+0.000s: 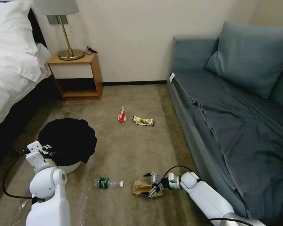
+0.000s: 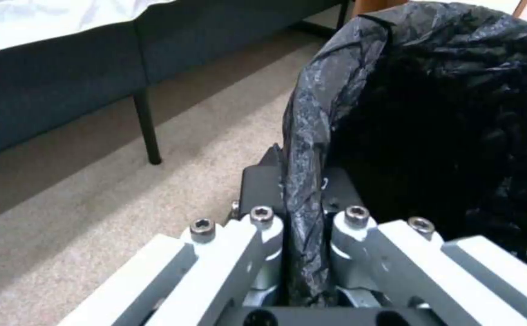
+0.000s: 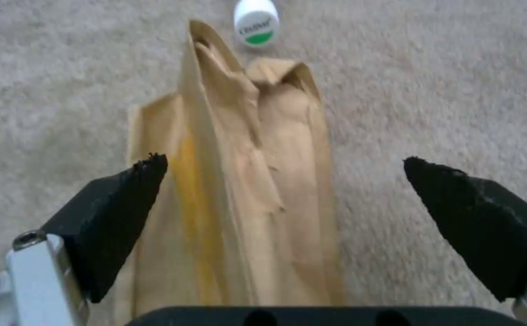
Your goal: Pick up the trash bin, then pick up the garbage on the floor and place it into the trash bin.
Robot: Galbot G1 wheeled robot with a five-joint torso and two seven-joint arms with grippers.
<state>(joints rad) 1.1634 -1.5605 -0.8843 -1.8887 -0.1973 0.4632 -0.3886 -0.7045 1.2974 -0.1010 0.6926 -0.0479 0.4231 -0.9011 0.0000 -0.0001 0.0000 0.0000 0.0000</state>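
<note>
Trash bin (image 1: pixel 67 142) first: in the head view the small white bin with its black bag liner is held up off the carpet (image 1: pixel 132 147) beside the bed (image 1: pixel 9 78), at the robot's left. The left gripper (image 1: pixel 46 147) is at the bin's near rim, clamped on the liner edge. Litter lies across the floor: a clear bottle (image 1: pixel 107 183) with a green label near the robot, a brown paper bag (image 1: pixel 142 187) just beside it, and farther off a red-and-white packet (image 1: pixel 122 115) next to a gold snack wrapper (image 1: pixel 143 121). The right gripper (image 1: pixel 154 185) reaches low over the paper bag, in front of the blue sofa (image 1: pixel 235 103). A nightstand (image 1: pixel 76 75) with a lamp (image 1: pixel 63 31) stands against the wall.

From the left wrist, the gripper's fingers (image 2: pixel 263 190) are closed tight on a fold of the black liner (image 2: pixel 432 117), with the rim pinched between them.

From the right wrist, the black fingertips (image 3: pixel 124 213) are spread wide, one on each side of the crumpled brown bag (image 3: pixel 245 203), which lies flat on the carpet. Beyond the bag's far end is the bottle's white cap (image 3: pixel 255 21).
</note>
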